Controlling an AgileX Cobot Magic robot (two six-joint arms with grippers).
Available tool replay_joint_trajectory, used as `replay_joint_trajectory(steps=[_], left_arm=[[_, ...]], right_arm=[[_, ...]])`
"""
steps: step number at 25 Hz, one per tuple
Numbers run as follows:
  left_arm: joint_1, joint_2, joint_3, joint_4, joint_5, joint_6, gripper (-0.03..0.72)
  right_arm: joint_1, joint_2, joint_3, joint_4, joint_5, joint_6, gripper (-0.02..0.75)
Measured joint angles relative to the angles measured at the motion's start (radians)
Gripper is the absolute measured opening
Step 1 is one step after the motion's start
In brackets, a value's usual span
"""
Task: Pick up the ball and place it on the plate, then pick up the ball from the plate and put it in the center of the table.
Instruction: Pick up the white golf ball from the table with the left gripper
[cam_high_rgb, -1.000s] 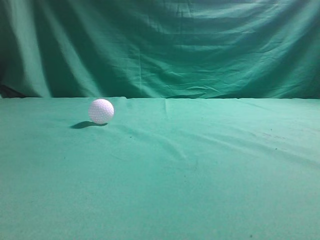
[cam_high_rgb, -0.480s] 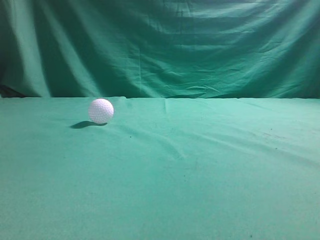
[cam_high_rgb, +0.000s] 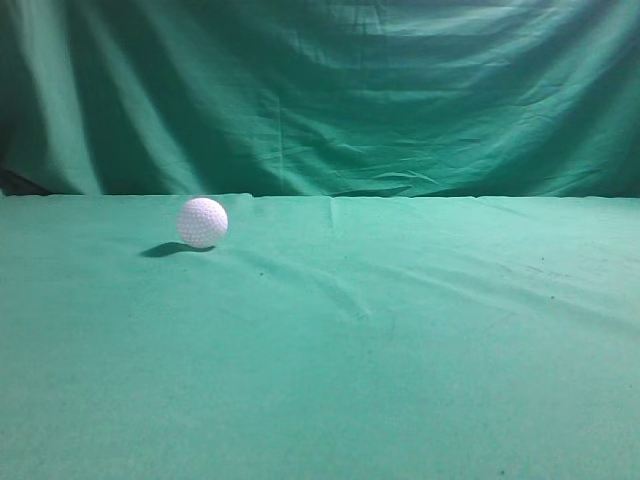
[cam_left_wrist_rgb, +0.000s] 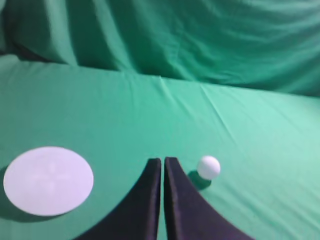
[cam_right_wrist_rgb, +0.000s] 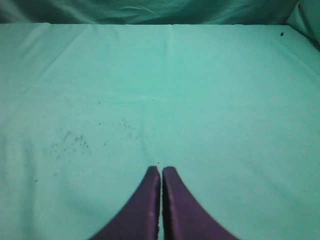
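A white dimpled ball (cam_high_rgb: 202, 222) rests on the green cloth at the left of the exterior view. It also shows in the left wrist view (cam_left_wrist_rgb: 208, 167), just right of and beyond my left gripper (cam_left_wrist_rgb: 163, 161), which is shut and empty. A flat white round plate (cam_left_wrist_rgb: 48, 180) lies on the cloth to the left of that gripper. My right gripper (cam_right_wrist_rgb: 161, 171) is shut and empty over bare cloth. Neither gripper nor the plate shows in the exterior view.
Green cloth (cam_high_rgb: 400, 350) covers the table, with soft wrinkles across the middle. A draped green backdrop (cam_high_rgb: 350, 90) hangs behind the far edge. Small dark specks (cam_right_wrist_rgb: 70, 140) mark the cloth in the right wrist view.
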Motion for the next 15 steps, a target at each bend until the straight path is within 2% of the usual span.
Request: replay_joint_trajectory(steps=[5, 8, 15], left_arm=[[-0.002, 0.064, -0.002, -0.003, 0.000, 0.004, 0.000], [-0.002, 0.105, -0.058, -0.009, 0.043, 0.015, 0.000], [-0.002, 0.362, -0.302, -0.031, 0.392, 0.244, 0.000]], right_arm=[[0.000, 0.000, 0.000, 0.000, 0.000, 0.000, 0.000], [0.000, 0.000, 0.000, 0.000, 0.000, 0.000, 0.000], [0.000, 0.000, 0.000, 0.000, 0.000, 0.000, 0.000]])
